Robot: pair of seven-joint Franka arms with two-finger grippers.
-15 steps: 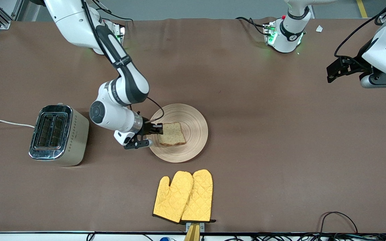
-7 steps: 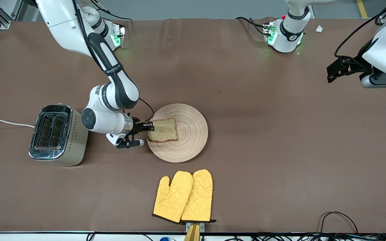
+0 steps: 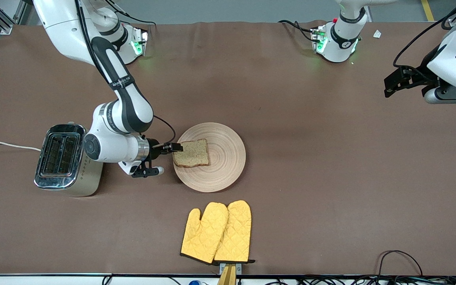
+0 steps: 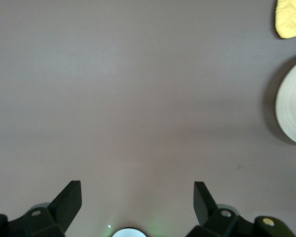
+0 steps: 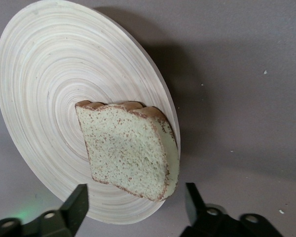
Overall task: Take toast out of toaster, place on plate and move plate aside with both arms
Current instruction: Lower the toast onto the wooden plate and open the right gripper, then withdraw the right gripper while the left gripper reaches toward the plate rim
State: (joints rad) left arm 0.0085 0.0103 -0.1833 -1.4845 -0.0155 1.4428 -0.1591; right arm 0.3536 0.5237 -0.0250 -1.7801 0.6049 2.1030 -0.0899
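The right gripper (image 3: 169, 148) sits low at the rim of the plate (image 3: 228, 136), on the side toward the toaster, with its fingers (image 5: 76, 205) spread apart and nothing between them; the toast (image 3: 191, 153) lies free just in front of those tips, so to my eye the slice has been let go and the hand is only there because that is where it set the bread down. The toast rests flat on the wood, off-centre, close to the rim on the gripper's side; in the right wrist view one corner of the toast (image 5: 130, 150) looks to sit right at the plate's edge (image 5: 34, 59), though I cannot tell whether it overhangs. The plate holds that one slice and nothing else.

The toaster (image 3: 67, 160) stands toward the right arm's end of the table, partly hidden by that arm's wrist; both of its slots look dark and empty. A pair of yellow oven mitts (image 3: 217, 232) lies nearer the front camera than the plate, well apart from it.

The left gripper (image 3: 404, 81) waits up in the air over bare tabletop at its own end, its fingers (image 4: 66, 202) wide apart and holding nothing. I would judge the placing done and the two-armed shifting of the plate not yet begun.
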